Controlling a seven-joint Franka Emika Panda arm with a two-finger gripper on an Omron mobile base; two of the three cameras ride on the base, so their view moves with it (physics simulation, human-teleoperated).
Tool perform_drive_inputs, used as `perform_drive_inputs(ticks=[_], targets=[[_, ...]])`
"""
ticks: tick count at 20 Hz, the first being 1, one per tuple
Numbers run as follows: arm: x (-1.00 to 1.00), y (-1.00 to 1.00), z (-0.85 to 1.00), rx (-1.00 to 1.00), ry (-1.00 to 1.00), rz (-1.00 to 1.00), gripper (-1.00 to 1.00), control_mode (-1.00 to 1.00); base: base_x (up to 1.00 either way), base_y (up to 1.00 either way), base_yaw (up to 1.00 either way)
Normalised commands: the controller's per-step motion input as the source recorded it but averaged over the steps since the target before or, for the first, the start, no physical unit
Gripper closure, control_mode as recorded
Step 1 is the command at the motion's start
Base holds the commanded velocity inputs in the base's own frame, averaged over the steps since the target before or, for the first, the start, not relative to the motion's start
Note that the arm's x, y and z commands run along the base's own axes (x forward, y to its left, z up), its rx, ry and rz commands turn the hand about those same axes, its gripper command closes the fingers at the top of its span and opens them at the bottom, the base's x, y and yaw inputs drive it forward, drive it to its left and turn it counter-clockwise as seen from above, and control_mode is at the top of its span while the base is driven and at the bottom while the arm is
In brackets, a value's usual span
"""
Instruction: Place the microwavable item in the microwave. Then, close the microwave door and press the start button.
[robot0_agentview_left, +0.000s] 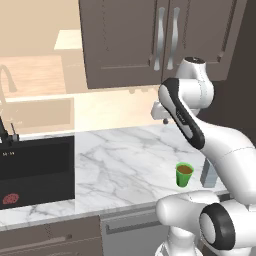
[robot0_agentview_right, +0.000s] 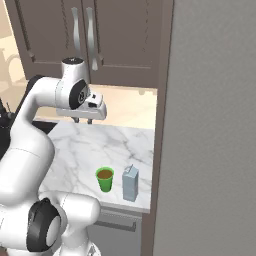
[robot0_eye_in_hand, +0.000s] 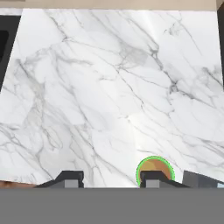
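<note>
One green cup (robot0_agentview_left: 184, 174) sits lower right of frame on the tabletop (robot0_agentview_left: 125, 160), beside a grey carton (robot0_agentview_right: 130, 183). Gripper (robot0_eye_in_hand: 111, 178) hangs high above, fingers apart, empty, likely lining up a descent.

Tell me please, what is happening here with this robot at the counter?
A white Franka arm holds its end effector high above the marble counter, pointing down, with its fingers apart and nothing between them. The green cup of brown liquid stands untouched near the front edge of the counter, beside a small grey carton. The cup has not been picked up yet. A dark sink lies to the left.
</note>
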Motion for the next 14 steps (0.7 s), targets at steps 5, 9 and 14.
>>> perform_drive_inputs(ticks=[5, 9, 14], targets=[[-0.17, -0.02, -0.13, -0.02, -0.01, 0.00, -1.00, -1.00, 0.00, 0.00, 0.00], [-0.52, -0.05, -0.94, -0.01, -0.05, 0.00, -1.00, -1.00, 0.00, 0.00, 0.00], [-0.55, -0.03, -0.86, 0.02, -0.07, 0.00, -1.00, -1.00, 0.00, 0.00, 0.00]])
